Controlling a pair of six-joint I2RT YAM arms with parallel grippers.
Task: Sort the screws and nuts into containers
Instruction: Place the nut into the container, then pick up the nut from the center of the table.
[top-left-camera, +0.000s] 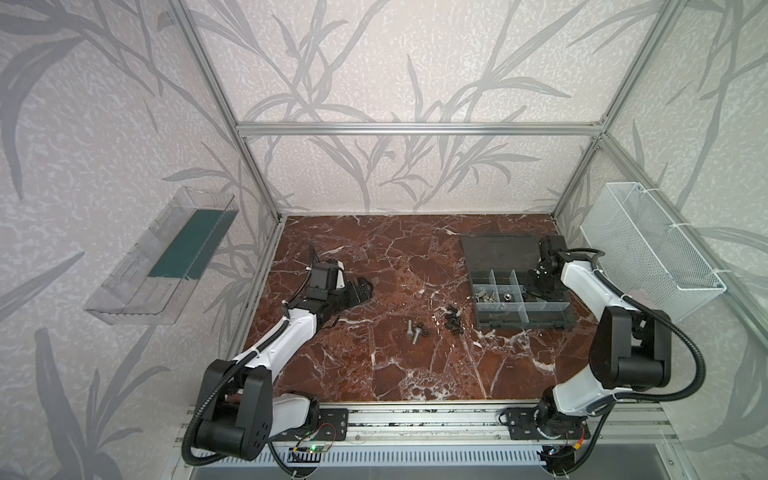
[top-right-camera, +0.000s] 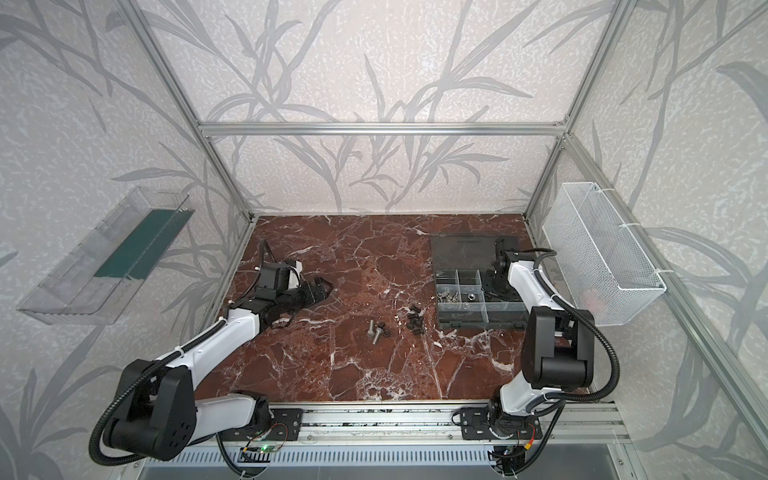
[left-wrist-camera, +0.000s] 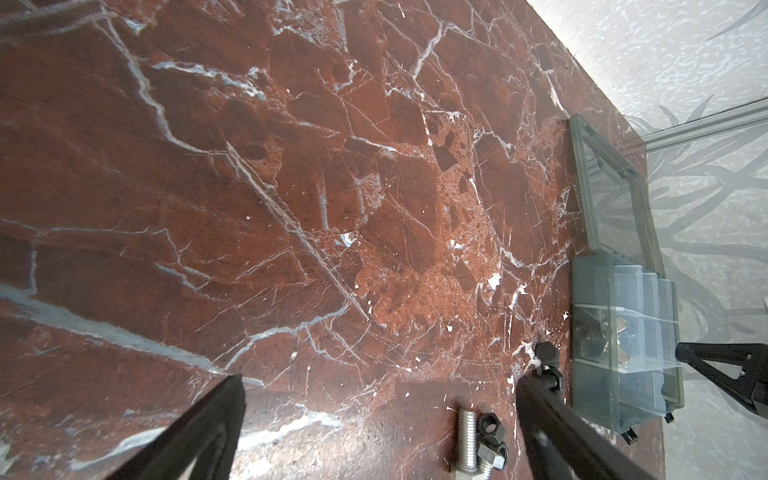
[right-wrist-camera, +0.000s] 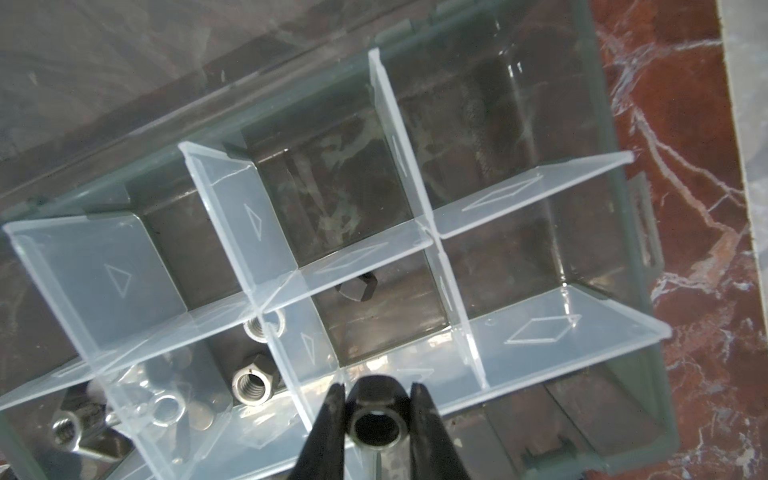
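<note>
Right pincer (right-wrist-camera: 377, 388) grips black nut (right-wrist-camera: 376, 419) — hexagonal, hollow

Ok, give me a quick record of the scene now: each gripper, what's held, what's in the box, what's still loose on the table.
left gripper: open, empty
right gripper: shut on a black nut, above the organiser box
box lid: open, laid back flat
in box: silver nuts; a second black nut in the next compartment
loose on table: two silver bolts; a cluster of black screws
</note>
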